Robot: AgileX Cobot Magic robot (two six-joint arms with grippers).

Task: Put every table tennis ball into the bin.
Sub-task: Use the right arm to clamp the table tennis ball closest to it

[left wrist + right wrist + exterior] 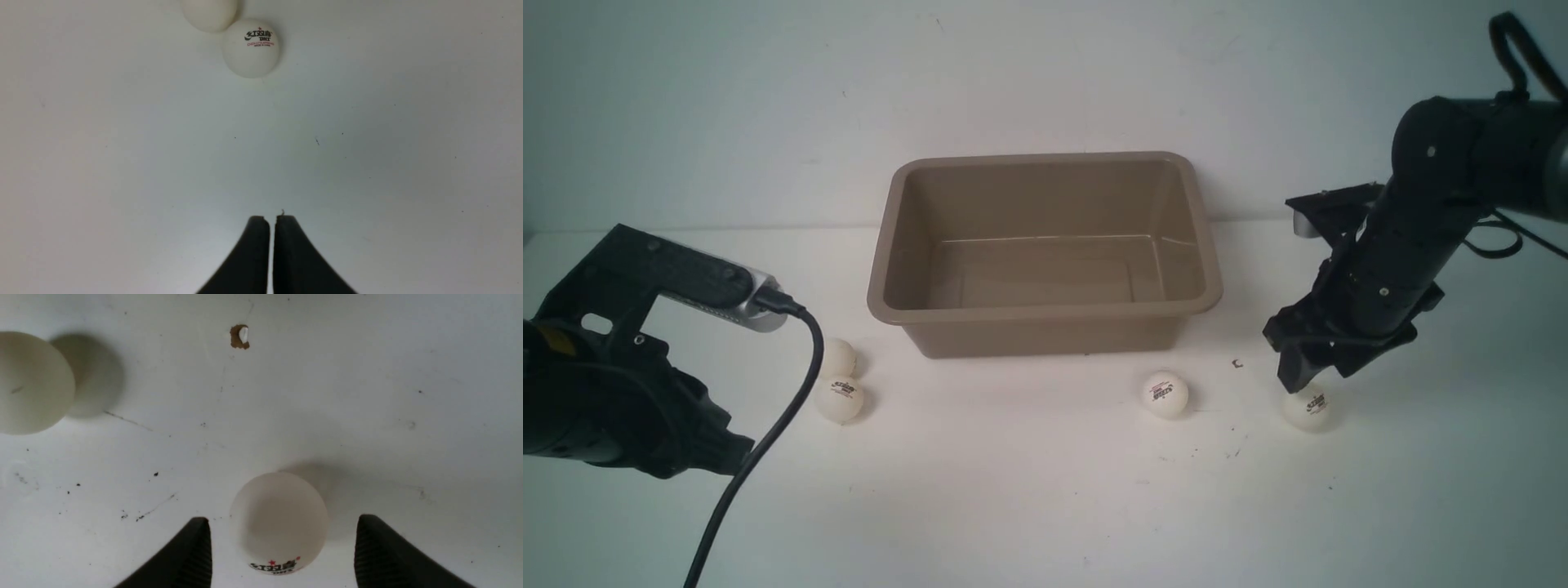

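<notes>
Bin point(1045, 158) sits at the back of the white table point(1013, 506). All four balls lie in front of it. The right gripper point(1303, 377) is low over the far-right ball point(1307, 407), its fingers wide open with one on each side, not touching it. The left gripper point(272, 222) is almost closed and holds nothing. Near the bin's left front corner, a back ball point(836, 357) touches a front ball point(840, 398). The middle ball point(1165, 394) lies alone. A tiny brown chip point(1237, 364) is beside it.

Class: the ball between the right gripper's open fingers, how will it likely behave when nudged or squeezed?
Round on a flat table, the ball would probably roll off if one finger touches first. Small and smooth, it likely weighs little and may squirt out unless the right gripper closes evenly.
</notes>
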